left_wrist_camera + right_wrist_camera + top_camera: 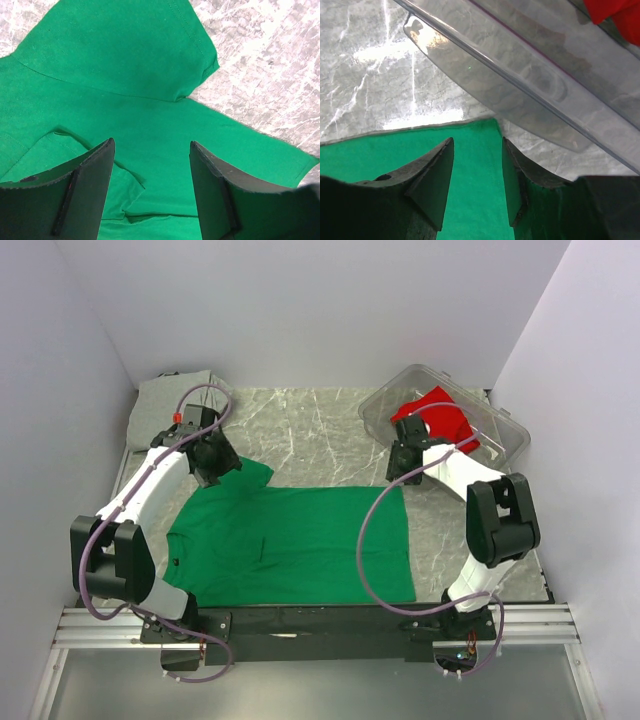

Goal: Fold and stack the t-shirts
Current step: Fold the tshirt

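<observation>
Marble tabletop (320, 430) | green t-shirt (300, 540) flat mid-table, red t-shirt (435, 410) in bin (505, 430), grey t-shirt (175, 400) far-left | left gripper (152, 142), right gripper (477, 140) both apart over far edge | imo pinch sleeve (125, 50) and hem corner (487, 125) together, fold evenly

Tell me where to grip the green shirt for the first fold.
Pinch the green t-shirt along its far edge: the far sleeve near the shoulder seam and the far hem corner. Come straight down from above, since it lies flat on the table and its edges look free to lift.
</observation>
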`<action>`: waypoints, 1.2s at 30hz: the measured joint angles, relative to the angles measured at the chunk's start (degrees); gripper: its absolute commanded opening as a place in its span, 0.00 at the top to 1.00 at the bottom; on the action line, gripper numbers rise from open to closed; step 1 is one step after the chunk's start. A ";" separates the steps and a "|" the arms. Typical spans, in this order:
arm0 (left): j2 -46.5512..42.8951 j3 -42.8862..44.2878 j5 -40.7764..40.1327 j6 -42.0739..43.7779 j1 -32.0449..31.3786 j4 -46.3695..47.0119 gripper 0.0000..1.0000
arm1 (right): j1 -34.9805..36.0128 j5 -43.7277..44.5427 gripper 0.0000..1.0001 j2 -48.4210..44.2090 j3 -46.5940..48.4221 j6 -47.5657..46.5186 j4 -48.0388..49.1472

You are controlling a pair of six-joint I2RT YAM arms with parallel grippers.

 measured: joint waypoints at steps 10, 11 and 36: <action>-1.64 -1.95 -0.28 -1.40 0.00 0.20 0.33 | -0.09 -1.01 0.52 3.45 -2.14 -0.48 1.79; -1.84 -1.99 -0.28 -1.46 0.00 0.22 0.33 | -0.09 -1.03 0.52 3.58 -2.40 -0.57 1.68; 5.29 1.92 -4.20 -0.02 0.00 -0.52 0.37 | -0.83 -2.47 1.00 4.13 -2.93 -2.62 4.63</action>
